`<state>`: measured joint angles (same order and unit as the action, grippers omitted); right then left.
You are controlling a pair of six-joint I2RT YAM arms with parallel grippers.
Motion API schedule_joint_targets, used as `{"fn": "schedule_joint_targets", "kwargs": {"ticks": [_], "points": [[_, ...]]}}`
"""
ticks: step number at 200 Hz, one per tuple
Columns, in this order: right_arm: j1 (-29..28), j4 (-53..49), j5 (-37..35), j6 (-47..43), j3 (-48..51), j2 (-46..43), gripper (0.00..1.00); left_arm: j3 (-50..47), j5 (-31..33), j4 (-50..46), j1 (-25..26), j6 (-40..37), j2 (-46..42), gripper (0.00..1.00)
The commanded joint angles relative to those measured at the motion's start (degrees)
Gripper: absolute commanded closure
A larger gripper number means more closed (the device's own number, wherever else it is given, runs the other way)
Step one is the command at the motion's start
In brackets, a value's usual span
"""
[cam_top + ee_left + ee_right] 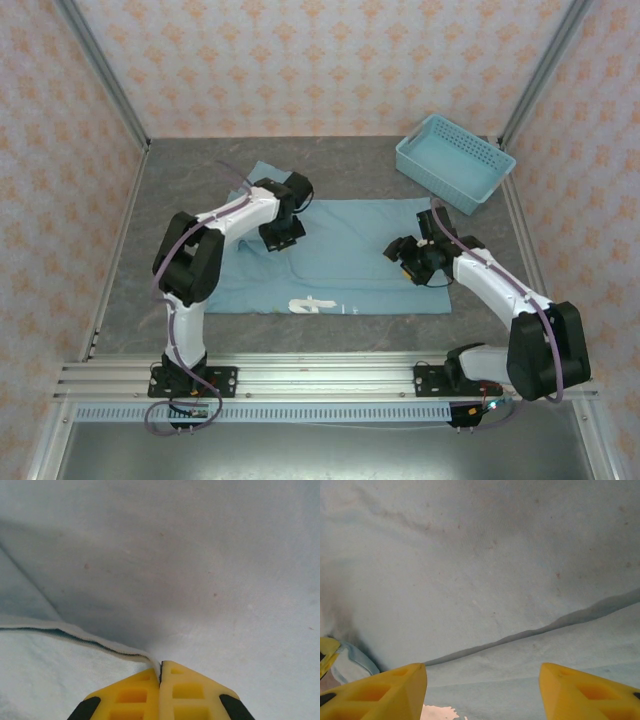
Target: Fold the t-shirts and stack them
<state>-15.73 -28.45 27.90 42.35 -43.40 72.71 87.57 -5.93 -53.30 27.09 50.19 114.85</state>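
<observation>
The left gripper [160,666] has its yellow jaws pressed fully together, a hemmed edge [75,632] of the light teal-blue t-shirt [350,255] running straight into the tips, so it appears to be pinching a thin layer of cloth on the shirt's far-left part. The right gripper [482,666] stands with its jaws wide apart and nothing between them, low over the shirt's right side where a fold line crosses the fabric. The t-shirt lies spread across the middle of the grey table [200,170], mostly flat, with a bit of its white lettering [312,304] showing at the near edge. A light-blue lattice basket [435,182] sits at the far right, apart from the shirt.

The cloth looks light, soft and limp: it will sag and drag from any single hold, and a loose pinch could slip off or catch one layer only. Hems, corners and sleeve edges, where the fabric is doubled and thicker, look like the surest places to take it, ideally with both arms lifting opposite ends of one edge together.
</observation>
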Motion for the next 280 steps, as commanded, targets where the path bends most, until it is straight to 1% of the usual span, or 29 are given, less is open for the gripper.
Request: {"fn": "schedule_joint_targets", "kwargs": {"ticks": [1,25,64,98,117,122,133,138,144,152,162,176,185,202,210,223,245,280], "points": [[-0.21,-0.73,-1.30,-0.07,-1.16,0.33,0.39,4.19,3.82,-4.71,0.89,-4.98,2.05,1.00],[-0.22,-0.64,-1.09,-0.07,-1.41,0.68,0.39,7.04,4.27,-6.05,1.34,-7.63,5.21,1.00],[-0.21,-0.64,-1.10,-0.07,-1.27,0.69,0.39,9.28,5.91,-4.71,2.30,-11.52,6.29,1.00],[-0.16,-0.90,-1.32,-0.25,-1.24,0.91,0.39,11.64,5.06,-5.92,2.40,-13.92,8.49,1.00],[-0.17,-2.39,-2.24,-0.11,-1.49,1.14,0.39,12.43,7.04,-7.31,2.48,-14.34,8.86,1.00],[-0.22,-3.03,-2.72,0.25,-1.47,1.03,0.39,12.74,8.03,-7.59,2.44,-14.27,8.70,0.94],[-0.15,-5.35,-4.41,1.75,-1.23,0.58,0.36,12.98,10.69,-8.34,2.75,-13.79,7.49,0.62],[-0.13,-6.30,-4.99,2.98,-0.86,0.39,0.35,12.93,11.86,-8.53,2.94,-13.52,6.55,0.50],[-0.17,-7.37,-5.25,4.94,-0.30,0.10,0.32,12.76,13.27,-8.78,3.36,-13.02,5.20,0.41],[-0.08,-7.35,-4.44,8.19,1.10,-0.38,0.29,12.09,14.08,-8.97,3.86,-12.23,3.21,0.38],[-0.10,-5.24,-2.50,12.74,3.41,-0.99,0.27,10.39,13.22,-8.62,4.32,-10.88,0.50,0.38],[-0.27,-2.24,-1.64,18.70,6.28,-1.75,0.24,6.06,8.95,-6.50,4.97,-8.40,-3.70,0.41],[-0.26,-1.58,-2.66,20.37,6.82,-1.77,0.24,2.60,5.71,-4.35,5.46,-6.70,-6.51,0.43],[-0.03,-0.30,-4.25,21.87,6.66,-0.74,0.22,-4.22,-2.38,1.52,6.51,-4.04,-10.34,0.48],[0.22,0.44,-4.37,22.48,6.48,0.10,0.22,-6.68,-4.72,4.03,7.15,-2.84,-11.56,0.50],[0.32,0.88,-4.76,23.27,5.83,1.87,0.22,-9.31,-6.59,6.32,8.50,-1.86,-12.43,0.52],[1.00,1.48,-5.12,23.66,4.80,4.12,0.22,-11.27,-7.87,8.37,10.11,-1.63,-12.71,0.54],[2.86,-0.39,-5.86,22.87,2.21,6.90,0.23,-10.95,-10.07,10.05,11.55,-2.82,-12.16,0.58]]}}
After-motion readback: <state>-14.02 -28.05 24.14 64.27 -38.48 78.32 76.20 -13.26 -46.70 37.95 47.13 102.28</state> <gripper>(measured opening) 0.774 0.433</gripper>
